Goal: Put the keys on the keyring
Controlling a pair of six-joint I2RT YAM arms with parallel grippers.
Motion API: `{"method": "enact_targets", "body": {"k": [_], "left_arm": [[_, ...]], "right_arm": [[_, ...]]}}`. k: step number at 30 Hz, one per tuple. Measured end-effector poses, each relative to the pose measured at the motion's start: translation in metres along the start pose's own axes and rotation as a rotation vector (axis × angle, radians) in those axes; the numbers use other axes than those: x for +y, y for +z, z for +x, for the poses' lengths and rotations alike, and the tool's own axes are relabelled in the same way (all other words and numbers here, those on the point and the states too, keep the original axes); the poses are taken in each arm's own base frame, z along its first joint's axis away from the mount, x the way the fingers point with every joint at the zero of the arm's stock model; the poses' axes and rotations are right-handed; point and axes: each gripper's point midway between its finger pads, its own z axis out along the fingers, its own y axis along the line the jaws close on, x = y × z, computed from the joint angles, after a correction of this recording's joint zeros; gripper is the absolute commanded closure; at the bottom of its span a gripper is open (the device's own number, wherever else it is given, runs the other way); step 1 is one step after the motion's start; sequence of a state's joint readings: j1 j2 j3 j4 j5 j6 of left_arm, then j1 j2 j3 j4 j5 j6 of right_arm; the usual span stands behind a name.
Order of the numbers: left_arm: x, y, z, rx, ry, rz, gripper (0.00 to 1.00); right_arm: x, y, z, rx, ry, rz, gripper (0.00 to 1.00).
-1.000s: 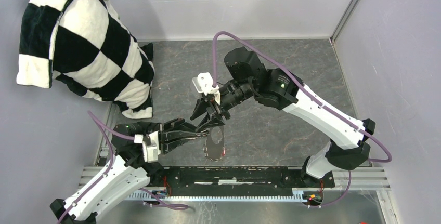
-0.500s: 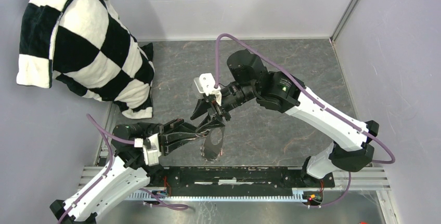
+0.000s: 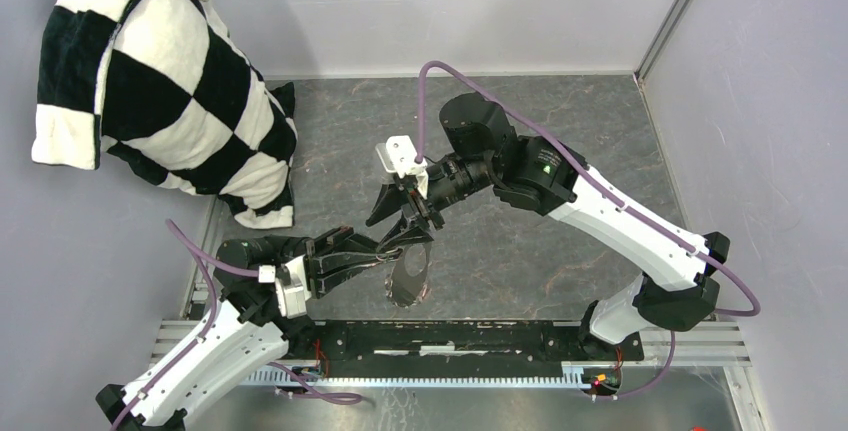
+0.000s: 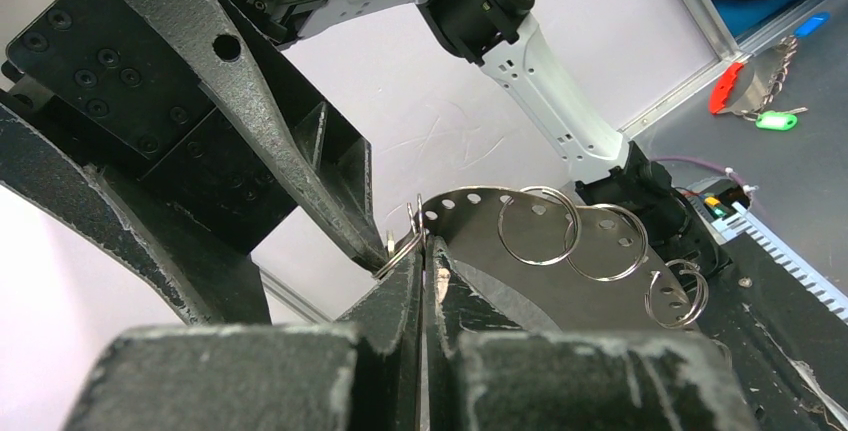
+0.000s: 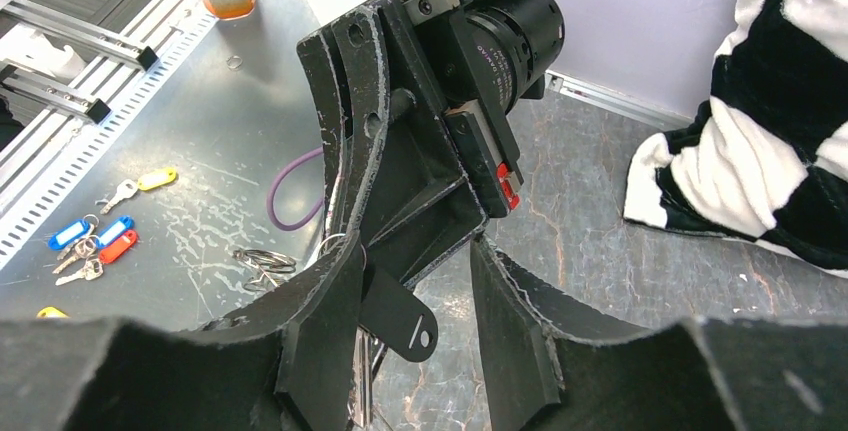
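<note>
Left claw (image 4: 425,256) pinched fully closed on the end of the keyring (image 4: 480,198), a curved silver band with punched holes and several split rings (image 4: 538,226) hanging off it; held up over the near middle of the table (image 3: 540,241). Right claw (image 5: 415,251) about half spread, gripping nothing; one fingertip (image 4: 362,234) touches a small ring (image 4: 400,248) right at the left claw's tips. Black tab (image 5: 405,326) with a hole hangs in the gap between the right fingers; cannot tell if it is a key head
</note>
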State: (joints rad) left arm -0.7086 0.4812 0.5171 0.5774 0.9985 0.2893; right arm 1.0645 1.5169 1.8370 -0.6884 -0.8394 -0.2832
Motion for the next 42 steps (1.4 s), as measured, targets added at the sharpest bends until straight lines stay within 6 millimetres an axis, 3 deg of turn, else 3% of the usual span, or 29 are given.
{"method": "enact_targets", "body": {"k": [14,42], "left_arm": [[0.0026,-0.0003,-0.0016,-0.001,0.007,-0.015,0.98],[0.0026,-0.0008,-0.0046,-0.005,0.002,-0.024,0.98]], "right_arm": [[-0.0058,-0.0027,-0.0077,-0.037,-0.02,0.0,0.36],[-0.0064,-0.0054,-0.0062,-0.07,0.04,-0.022,0.36]]}}
